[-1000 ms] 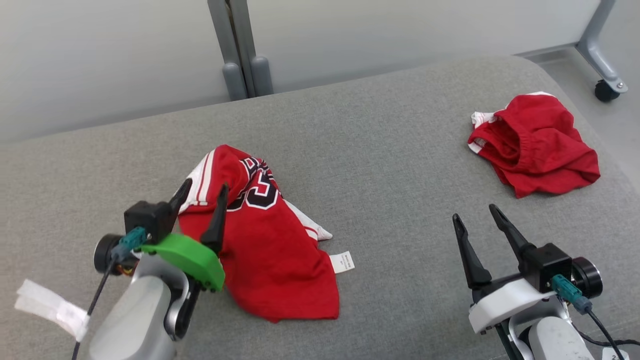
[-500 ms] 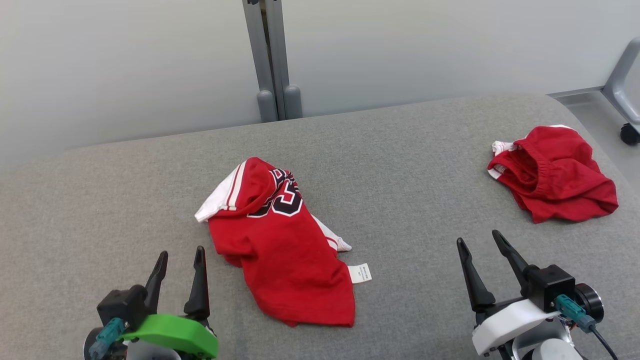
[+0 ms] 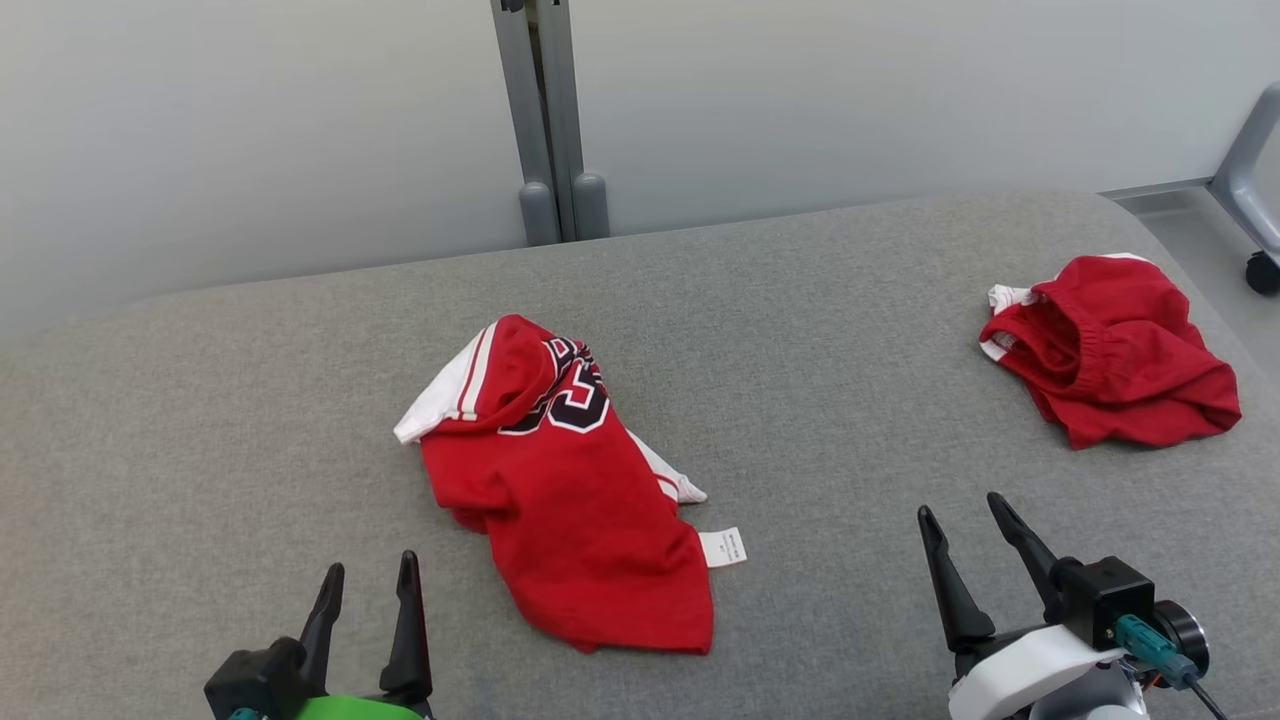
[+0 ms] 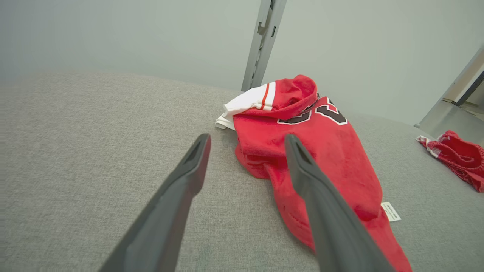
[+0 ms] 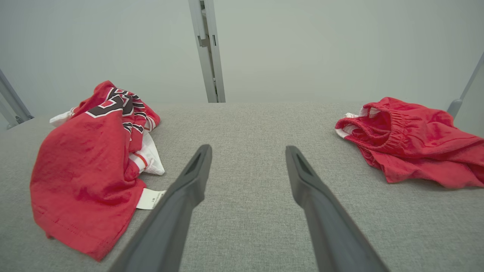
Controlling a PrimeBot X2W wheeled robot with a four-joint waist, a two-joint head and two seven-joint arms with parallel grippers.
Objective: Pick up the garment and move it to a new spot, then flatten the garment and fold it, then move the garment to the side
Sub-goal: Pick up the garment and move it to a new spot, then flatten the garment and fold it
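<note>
We see the red basketball jersey [image 3: 560, 500] lying crumpled on the grey fabric-covered counter [image 3: 830, 330], a little left of the middle. Its far end is bunched up into a hump. There the white shoulder trim with a red stripe [image 3: 445, 395] shows, along with black numerals edged in white [image 3: 570, 395]. We cannot read the numerals because of the folds. The near end spreads flatter toward us, and a small white label [image 3: 722, 547] sticks out from the jersey's right edge onto the counter.

Our left hand [image 3: 371, 562] is at the lower left of the head view. Its two dark fingers are moderately apart and hold nothing. It sits near the jersey's near-left side but does not touch it. In the left wrist view the right finger [image 4: 302, 170] overlaps the red cloth, though only by line of sight.

Our right hand [image 3: 959, 505] is at the lower right with its fingers spread and empty. It hangs over bare counter, well apart from the jersey.

A pair of red shorts [image 3: 1110, 350] with a gathered waistband and white trim lies in a heap near the counter's far right edge. A grey metal post [image 3: 545, 100] stands against the pale wall behind. A black caster wheel [image 3: 1262, 272] shows at the right border.
</note>
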